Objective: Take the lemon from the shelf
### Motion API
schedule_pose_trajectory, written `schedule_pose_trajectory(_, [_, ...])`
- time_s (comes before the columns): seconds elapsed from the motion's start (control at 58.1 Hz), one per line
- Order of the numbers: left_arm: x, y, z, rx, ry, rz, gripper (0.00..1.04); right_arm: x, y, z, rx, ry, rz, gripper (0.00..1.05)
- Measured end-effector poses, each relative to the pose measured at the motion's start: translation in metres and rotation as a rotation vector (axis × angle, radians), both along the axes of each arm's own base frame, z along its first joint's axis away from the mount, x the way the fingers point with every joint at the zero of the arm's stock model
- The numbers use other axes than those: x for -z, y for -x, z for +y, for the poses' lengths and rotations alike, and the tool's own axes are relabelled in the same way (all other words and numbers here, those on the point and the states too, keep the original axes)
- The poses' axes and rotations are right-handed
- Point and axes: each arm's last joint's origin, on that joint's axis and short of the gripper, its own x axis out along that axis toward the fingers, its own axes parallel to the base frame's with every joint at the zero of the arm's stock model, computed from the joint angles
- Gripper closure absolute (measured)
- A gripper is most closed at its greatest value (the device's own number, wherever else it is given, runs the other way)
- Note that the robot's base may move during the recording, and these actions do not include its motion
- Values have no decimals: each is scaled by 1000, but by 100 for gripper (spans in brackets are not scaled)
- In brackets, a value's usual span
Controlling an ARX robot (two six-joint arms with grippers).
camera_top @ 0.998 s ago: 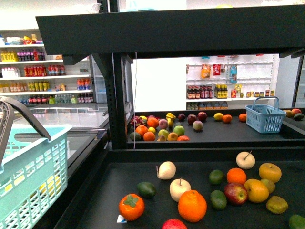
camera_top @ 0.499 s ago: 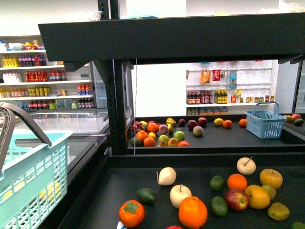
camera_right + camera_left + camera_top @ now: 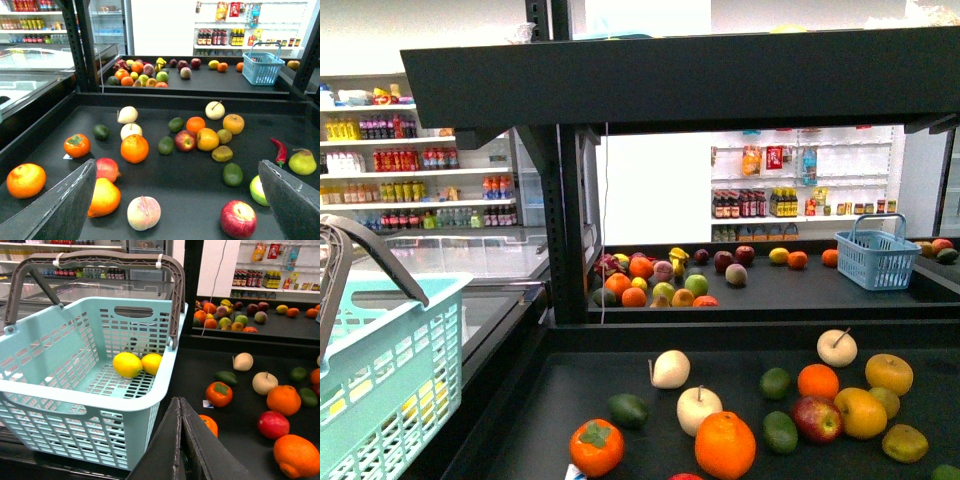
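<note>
Two bright yellow lemons lie side by side in the light blue basket, which also shows at the left of the front view. The shelf's black tray holds several scattered fruits. None of them reads clearly as a lemon. A yellow-orange fruit with a tapered end lies beside my right gripper's finger. My left gripper is shut and empty, next to the basket's near corner. My right gripper is open and empty above the tray. Neither gripper shows in the front view.
A rounder yellow fruit, oranges, apples, a persimmon, avocados and a red chilli lie on the tray. The far tray holds a fruit pile, a small yellow fruit and a small blue basket. A black upper tier overhangs.
The front view shifted slightly a second ago, so the fruit and the basket sit a little lower in the picture. Nothing has moved in the last half second.
</note>
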Motion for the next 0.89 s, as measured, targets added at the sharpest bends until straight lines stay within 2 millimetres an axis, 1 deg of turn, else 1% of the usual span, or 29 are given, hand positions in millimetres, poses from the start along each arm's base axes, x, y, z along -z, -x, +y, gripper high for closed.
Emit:
schedule_pose_trajectory(0.12, [3,3,0,9,0,-1,102,0,0,0,0,0,0,7])
schedule_pose_trajectory(0.207, [10,4,0,10,0,-5,102,0,0,0,0,0,0,7])
schedule_pose_trajectory(0.293, [10,6,0,8,-1,-13,102,0,0,0,0,0,0,7])
schedule_pose_trajectory(0.361, [14,13,0,8,-2,21,102,0,0,0,0,0,0,7])
schedule_pose_trajectory(0.447, [13,17,0,8,-2,-5,102,0,0,0,0,0,0,7])
schedule_pose_trajectory(0.654, [12,17,0,8,-2,-7,102,0,0,0,0,0,0,7])
schedule_pose_trajectory(0.688, [12,17,0,8,-2,-7,96,0,0,0,0,0,0,7])
schedule_pose_trajectory(0.706, [12,17,0,8,-2,-6,91,0,0,0,0,0,0,7])
schedule_pose_trajectory(0.757, [12,17,0,8,-2,-6,79,0,0,0,0,0,0,7])
schedule_pose_trajectory(0.895, [12,17,0,8,-2,-6,54,0,0,0,0,0,0,7])
